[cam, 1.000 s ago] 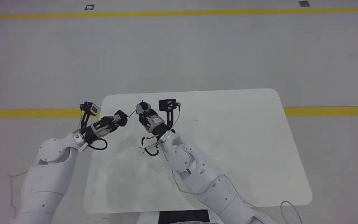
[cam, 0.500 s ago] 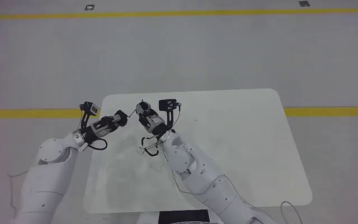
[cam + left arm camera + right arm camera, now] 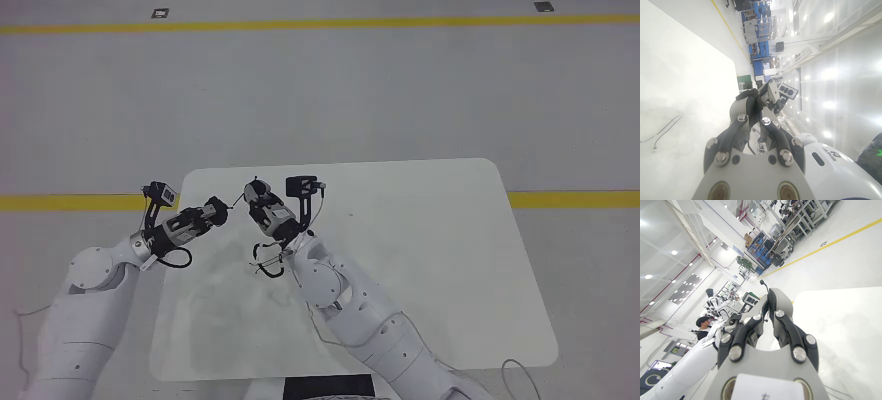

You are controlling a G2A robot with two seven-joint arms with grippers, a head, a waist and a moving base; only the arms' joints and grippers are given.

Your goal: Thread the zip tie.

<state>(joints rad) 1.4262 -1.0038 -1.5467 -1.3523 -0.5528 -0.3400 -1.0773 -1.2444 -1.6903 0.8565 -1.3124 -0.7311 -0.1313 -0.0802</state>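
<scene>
Right gripper (image 3: 769, 297): jaws pressed together, pinching the zip tie (image 3: 766, 289) by its strap. A thin black length runs down between the two ribbed pads. The short end with the small square head sticks out past the fingertips into open air.

Left gripper (image 3: 753, 100): jaws also pressed together, with a dark bit of the tie showing at the tips. How much of the strap lies inside the pads cannot be told.

From above, the two grippers face each other tip to tip, close but apart, over the far left part of the table (image 3: 430, 270). The tie spans the small gap between them as a fine dark line, held clear of the surface. The left arm comes in from the table's left edge. The right arm comes up from the near edge and angles towards the left.

On the table near the right arm's forearm lies a thin dark strand (image 3: 262, 268), curled; what it is cannot be told.

Table top is white with rounded corners.

Beyond the table the floor is pale, with a yellow line (image 3: 570, 199) level with the table's far part. A second yellow stripe (image 3: 400, 22) lies farther off.
</scene>
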